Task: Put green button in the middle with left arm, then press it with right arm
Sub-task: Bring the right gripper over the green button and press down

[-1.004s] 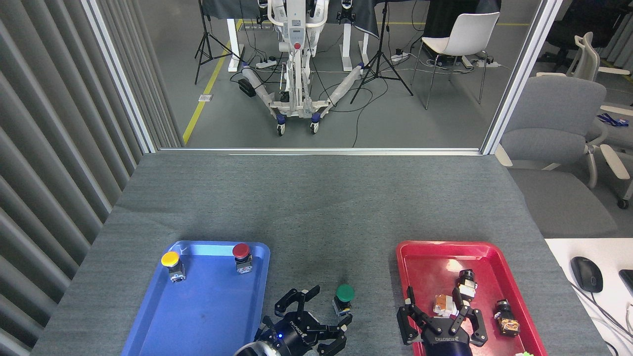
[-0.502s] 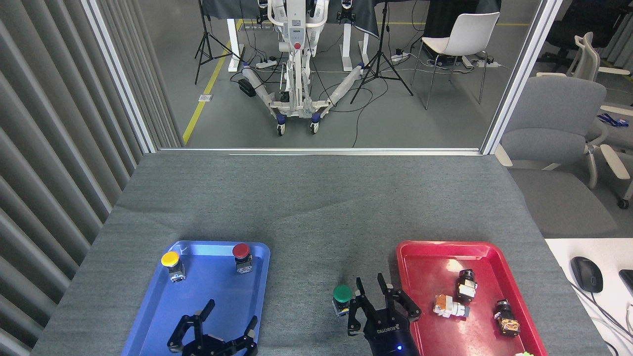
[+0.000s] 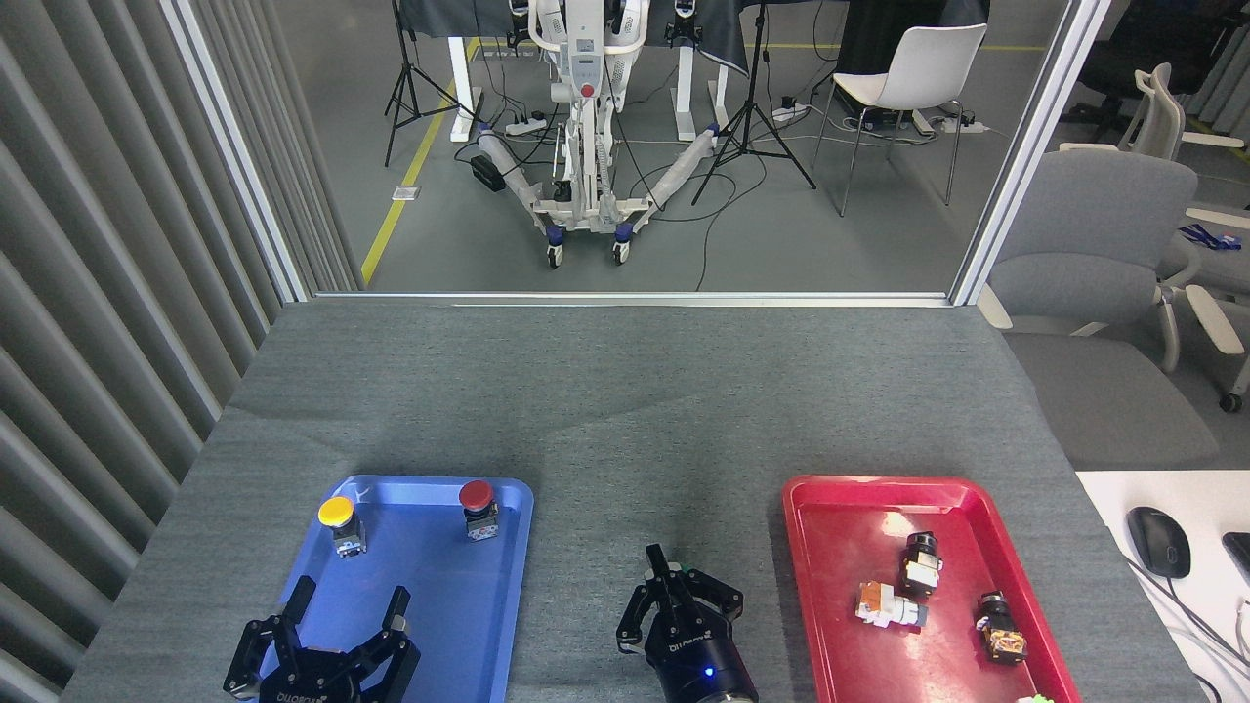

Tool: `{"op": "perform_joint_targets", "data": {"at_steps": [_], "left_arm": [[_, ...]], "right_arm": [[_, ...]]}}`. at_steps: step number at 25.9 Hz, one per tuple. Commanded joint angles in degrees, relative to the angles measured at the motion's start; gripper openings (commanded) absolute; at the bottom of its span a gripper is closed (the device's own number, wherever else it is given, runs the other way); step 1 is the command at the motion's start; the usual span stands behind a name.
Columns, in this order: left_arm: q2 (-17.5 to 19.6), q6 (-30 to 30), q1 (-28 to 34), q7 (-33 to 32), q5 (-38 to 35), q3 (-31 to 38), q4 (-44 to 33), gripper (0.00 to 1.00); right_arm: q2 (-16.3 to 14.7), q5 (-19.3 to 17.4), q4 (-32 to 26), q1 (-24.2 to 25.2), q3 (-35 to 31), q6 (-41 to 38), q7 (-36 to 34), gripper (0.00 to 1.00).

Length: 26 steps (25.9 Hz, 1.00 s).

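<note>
Head view looks down on our two arms over the grey cloth tabletop (image 3: 625, 391). Our right gripper (image 3: 674, 586) hovers above the bare cloth between the blue tray (image 3: 508, 586) and the red tray (image 3: 811, 547), right over the green button (image 3: 687, 569). Only a thin sliver of green peeks out past the fingertips; the rest of the button is hidden beneath the gripper. Its fingers are drawn close together, tips nearly meeting, and we cannot tell whether they touch the cap or clasp anything.

Our left gripper (image 3: 342, 615) hangs over the near left part of the blue tray, fingers spread wide apart and holding nothing. Farther back in that tray stand the yellow button (image 3: 337, 512) near the left corner and the red button (image 3: 476, 496) near the right one, both upright and well apart from each other.

In the red tray lie three small switch parts (image 3: 918, 586), loosely scattered across its right half.
</note>
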Motion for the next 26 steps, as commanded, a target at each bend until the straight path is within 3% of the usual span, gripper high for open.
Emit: {"op": "perform_joint_targets", "data": {"at_steps": [1, 14, 26], "left_arm": [[0.08, -0.16, 0.47, -0.36, 0.15, 0.12, -0.05, 0.99], [1.92, -0.51, 0.29, -0.54, 0.68, 0.39, -0.05, 0.99], [1.92, -0.43, -0.15, -1.42, 5.34, 0.48, -0.4, 0.99]], "right_arm": [[0.0, 0.04, 0.68, 0.19, -0.31, 0.46, 0.09, 0.14], [-0.18, -0.14, 6.39, 0.54, -0.66, 3.36, -0.61, 0.18], [0.52, -0.58, 1.47, 0.62, -0.4, 7.05, -3.77, 0.26]]}}
